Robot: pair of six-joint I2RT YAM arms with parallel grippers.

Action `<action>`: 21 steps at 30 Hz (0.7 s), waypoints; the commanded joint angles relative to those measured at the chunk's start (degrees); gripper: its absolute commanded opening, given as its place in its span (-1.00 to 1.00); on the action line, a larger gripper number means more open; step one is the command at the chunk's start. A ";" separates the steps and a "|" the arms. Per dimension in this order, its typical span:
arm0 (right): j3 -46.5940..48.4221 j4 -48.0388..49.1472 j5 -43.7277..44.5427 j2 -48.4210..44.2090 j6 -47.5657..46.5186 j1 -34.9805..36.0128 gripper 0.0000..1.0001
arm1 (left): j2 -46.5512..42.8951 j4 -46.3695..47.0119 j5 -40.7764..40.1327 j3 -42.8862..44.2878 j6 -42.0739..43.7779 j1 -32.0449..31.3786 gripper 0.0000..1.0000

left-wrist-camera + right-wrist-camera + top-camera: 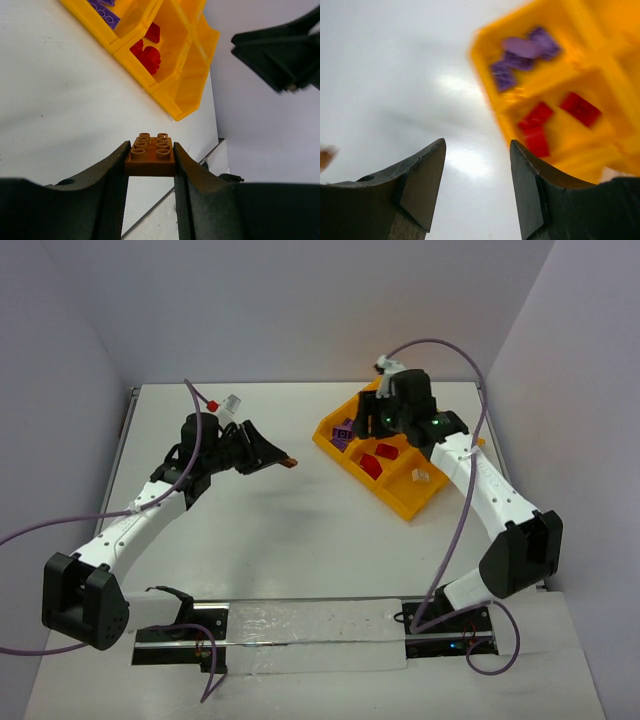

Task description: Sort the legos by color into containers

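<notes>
Above the table (pixel 300 550), toward 11 o'clock of its middle, the left gripper (pixel 279 457) is clamped narrow on 1 brown brick (pixel 150 154). Its 2 fingers press the brick's sides, and the studs face the wrist camera. The brick hangs off the table surface, well apart from the tray (pixel 392 500), which lies at 3 o'clock of it in the top view.

At 1 o'clock of the table's middle the tray sits turned at an angle, 1 corner pointing to 5 o'clock. The row on its near side holds sorted colours. Purple bricks (pixel 345 435) fill the compartment at the 9 o'clock end, red bricks (pixel 380 462) the middle 1, and a white brick (pixel 420 476) lies at the 4 o'clock end.

The right gripper (pixel 378 420) hangs over the tray's far side, at 12 o'clock of the red bricks. Its jaws stand apart with nothing between them. Its wrist view is blurred, showing purple at 12 o'clock and red at 3 o'clock of the fingertips
</notes>
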 commanded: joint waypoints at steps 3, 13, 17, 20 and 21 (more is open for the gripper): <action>-5.66 11.58 -9.18 -4.34 -18.79 14.04 0.21 | 0.62 -1.36 1.51 2.78 0.68 -0.18 -1.00; -12.57 23.83 -6.06 -4.75 -28.88 21.95 0.24 | -0.34 -3.47 1.41 2.96 1.43 -0.18 -1.00; -11.65 26.18 -6.34 -2.40 -28.91 23.77 0.24 | -0.59 -3.05 1.82 2.67 1.20 -0.18 -1.00; -9.23 25.38 -7.76 -0.32 -28.71 24.46 0.23 | -0.86 -3.05 1.89 2.63 1.18 -0.18 -1.00; -8.46 25.12 -7.89 0.40 -28.92 24.97 0.23 | -0.91 -3.17 1.85 2.63 1.27 -0.18 -1.00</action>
